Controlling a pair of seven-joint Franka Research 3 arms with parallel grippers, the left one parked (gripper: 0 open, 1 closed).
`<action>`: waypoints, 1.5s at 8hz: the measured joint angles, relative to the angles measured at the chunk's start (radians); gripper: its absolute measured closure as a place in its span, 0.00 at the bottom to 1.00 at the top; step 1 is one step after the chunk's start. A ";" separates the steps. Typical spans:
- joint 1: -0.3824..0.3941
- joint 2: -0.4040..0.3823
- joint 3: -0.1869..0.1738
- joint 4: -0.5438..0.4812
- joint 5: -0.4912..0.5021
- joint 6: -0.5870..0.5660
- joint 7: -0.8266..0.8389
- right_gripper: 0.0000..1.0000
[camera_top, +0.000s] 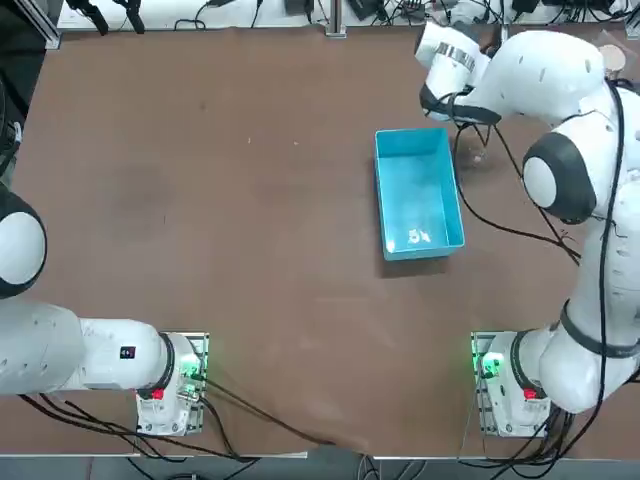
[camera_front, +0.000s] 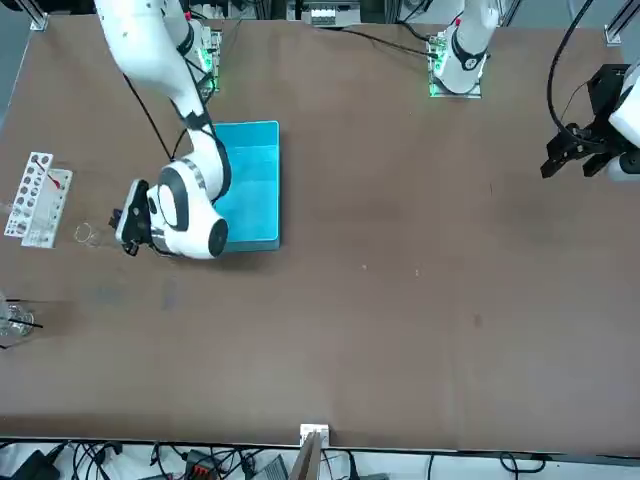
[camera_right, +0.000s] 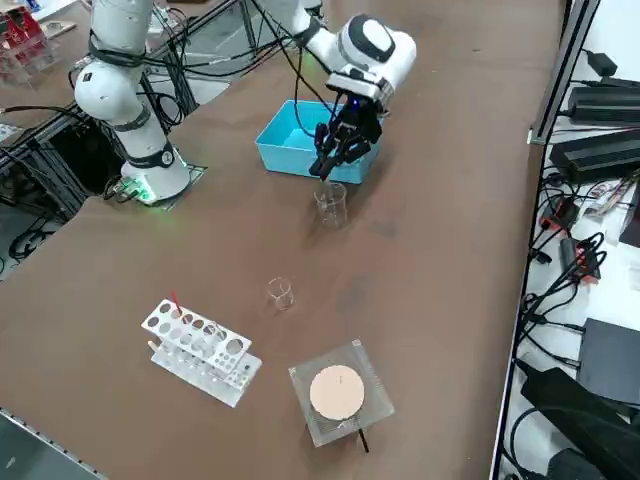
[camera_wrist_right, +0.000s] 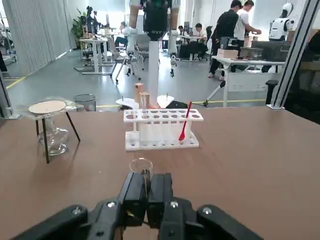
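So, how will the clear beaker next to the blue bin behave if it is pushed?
The beaker, close by the right gripper, looks like thin clear glass, so it is probably light and fragile. It stands upright and seems empty, so a push near the rim may tip it.

End effector (camera_right: 333, 160) sits just right of the bin (camera_right: 288, 160), beaker (camera_right: 331, 205) beside it, rack (camera_right: 197, 350) beyond.
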 joint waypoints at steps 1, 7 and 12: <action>0.001 0.018 0.000 0.001 0.000 0.001 0.010 0.95; 0.010 0.070 0.007 0.002 0.000 0.002 0.041 0.93; 0.011 0.099 0.009 0.009 0.000 0.007 0.048 0.84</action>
